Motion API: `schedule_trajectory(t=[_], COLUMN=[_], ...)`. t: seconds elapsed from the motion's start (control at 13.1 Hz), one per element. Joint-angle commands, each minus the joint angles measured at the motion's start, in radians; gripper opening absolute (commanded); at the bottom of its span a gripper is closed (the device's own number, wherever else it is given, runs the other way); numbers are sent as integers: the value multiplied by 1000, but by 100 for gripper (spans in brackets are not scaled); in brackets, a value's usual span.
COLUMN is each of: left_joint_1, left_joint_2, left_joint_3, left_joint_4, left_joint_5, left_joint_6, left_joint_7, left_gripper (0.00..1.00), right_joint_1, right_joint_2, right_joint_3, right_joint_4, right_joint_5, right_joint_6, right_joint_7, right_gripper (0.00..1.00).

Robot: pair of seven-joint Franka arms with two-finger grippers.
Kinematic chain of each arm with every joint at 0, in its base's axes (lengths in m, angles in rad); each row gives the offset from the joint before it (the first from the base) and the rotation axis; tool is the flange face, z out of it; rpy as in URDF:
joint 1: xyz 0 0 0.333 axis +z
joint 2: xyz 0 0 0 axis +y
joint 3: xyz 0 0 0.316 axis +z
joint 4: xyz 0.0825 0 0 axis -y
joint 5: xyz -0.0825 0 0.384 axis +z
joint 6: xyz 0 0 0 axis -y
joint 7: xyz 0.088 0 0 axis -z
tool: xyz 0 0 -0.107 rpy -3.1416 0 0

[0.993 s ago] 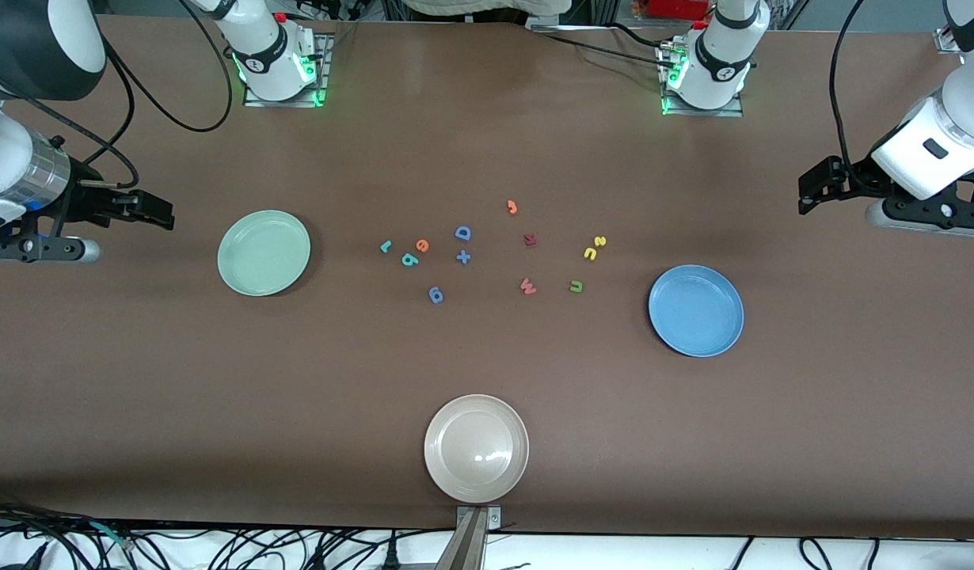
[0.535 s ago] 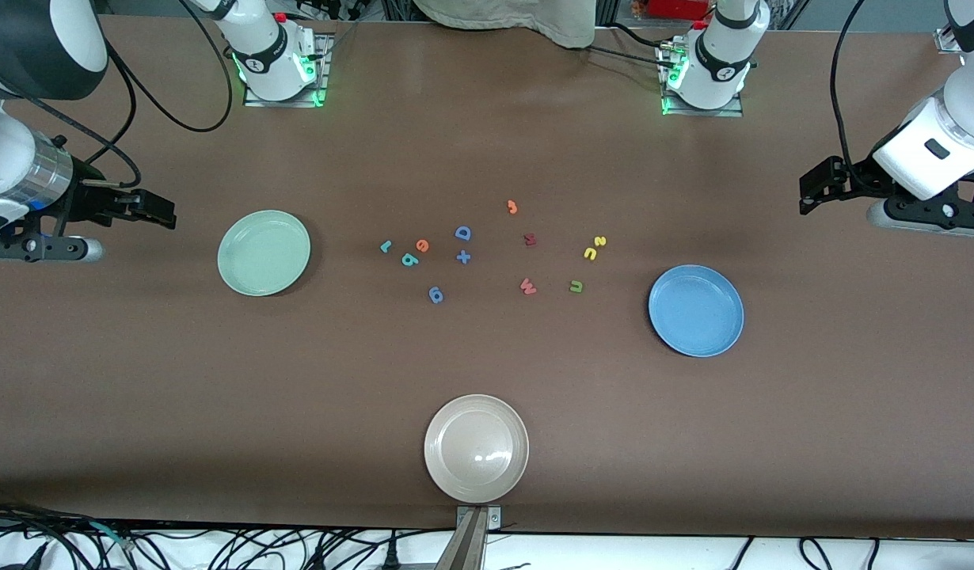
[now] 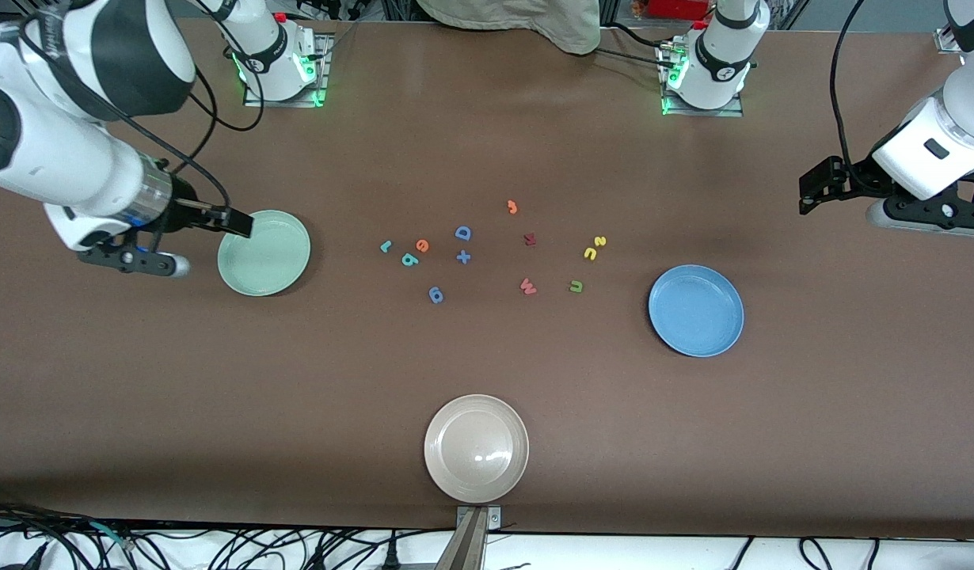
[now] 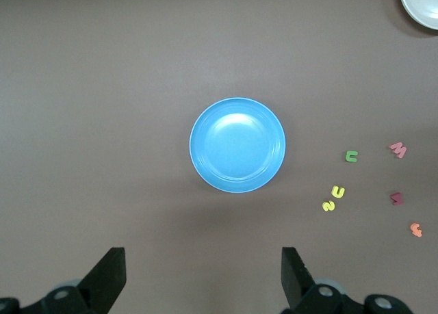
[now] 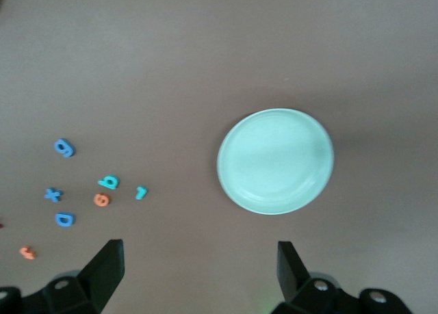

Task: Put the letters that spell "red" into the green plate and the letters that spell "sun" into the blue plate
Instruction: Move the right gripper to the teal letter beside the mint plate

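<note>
Ideally the right tool (image 3: 237,224), jaws wide and empty over the green plate (image 3: 269,265), drops squarely astride the teal "r" (image 3: 386,246) while the open left tool (image 3: 810,190) waits.

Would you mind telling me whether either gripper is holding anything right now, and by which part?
Nothing is held. The right gripper, jaws open and empty, is over the green plate's rim; the left gripper waits, jaws open, above the table's end.

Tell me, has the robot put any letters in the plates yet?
Not yet. The green plate and blue plate are both bare. Neither pincer holds anything: the right pincer, open, is over the green plate's rim, and the left pincer waits open. All twelve letters, like the teal r, remain on the table.
</note>
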Motion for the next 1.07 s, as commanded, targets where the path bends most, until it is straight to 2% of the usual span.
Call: schedule_trajectory(t=[0.0, 0.46, 0.76, 0.99], left_joint_1=[6, 6, 6, 6], left_joint_2=[-8, -8, -8, -8], left_joint_3=[-6, -6, -6, -6], left_joint_4=[8, 8, 8, 8], left_joint_5=[-8, -8, -8, -8], left_joint_6=[-9, -9, -9, -9], left_joint_7=[0, 0, 0, 0], left_gripper=[100, 100, 100, 100], right_joint_1=[44, 129, 161, 210], right_joint_2=[36, 36, 36, 83], right_joint_3=[-3, 6, 12, 12], right_joint_4=[-19, -237, -439, -499], right_joint_5=[24, 21, 20, 20], right_joint_6=[48, 279, 482, 551], right_joint_7=[89, 261, 293, 371], right_gripper=[99, 99, 99, 99])
